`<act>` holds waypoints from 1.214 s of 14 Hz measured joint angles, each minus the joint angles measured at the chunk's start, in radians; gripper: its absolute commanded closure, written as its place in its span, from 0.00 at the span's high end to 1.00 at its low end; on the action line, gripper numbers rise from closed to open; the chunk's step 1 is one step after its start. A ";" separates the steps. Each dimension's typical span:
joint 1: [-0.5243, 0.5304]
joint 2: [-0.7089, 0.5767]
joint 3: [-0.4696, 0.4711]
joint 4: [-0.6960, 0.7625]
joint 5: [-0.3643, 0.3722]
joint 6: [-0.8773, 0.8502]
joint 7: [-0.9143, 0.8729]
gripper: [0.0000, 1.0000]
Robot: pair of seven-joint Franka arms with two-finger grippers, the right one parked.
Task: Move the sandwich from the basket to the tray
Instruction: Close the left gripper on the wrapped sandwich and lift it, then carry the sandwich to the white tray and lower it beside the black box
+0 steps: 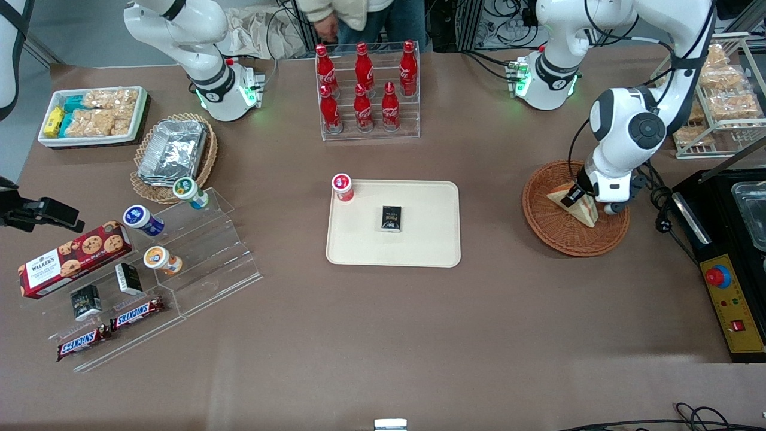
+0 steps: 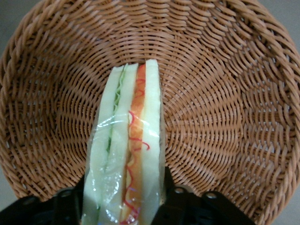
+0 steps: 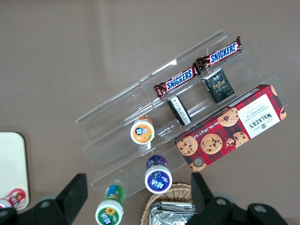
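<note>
The sandwich (image 1: 585, 209) is a wrapped wedge of white bread that stands on edge in the reddish-brown wicker basket (image 1: 556, 240), toward the working arm's end of the table. My left gripper (image 1: 575, 196) is down in the basket, with its fingers still open but closing around both bread faces of the sandwich. In the left wrist view the sandwich (image 2: 126, 150) shows its green and red-orange layers between the black fingers (image 2: 176, 199), with the basket (image 2: 225, 93) weave under it. The cream tray (image 1: 419, 242) lies at the table's middle, apart from the basket.
A small black box (image 1: 392, 218) lies on the tray and a red-lidded cup (image 1: 342, 187) stands at its corner. A rack of red bottles (image 1: 366, 90) stands farther from the camera. A black machine (image 1: 727, 239) and a wire snack rack (image 1: 718, 102) flank the basket.
</note>
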 measured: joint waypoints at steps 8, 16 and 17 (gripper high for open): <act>-0.001 -0.107 -0.022 0.081 0.011 -0.198 0.114 0.00; -0.155 -0.324 -0.055 0.230 -0.038 -0.542 0.512 0.00; -0.205 -0.322 -0.057 0.237 -0.053 -0.542 0.516 0.00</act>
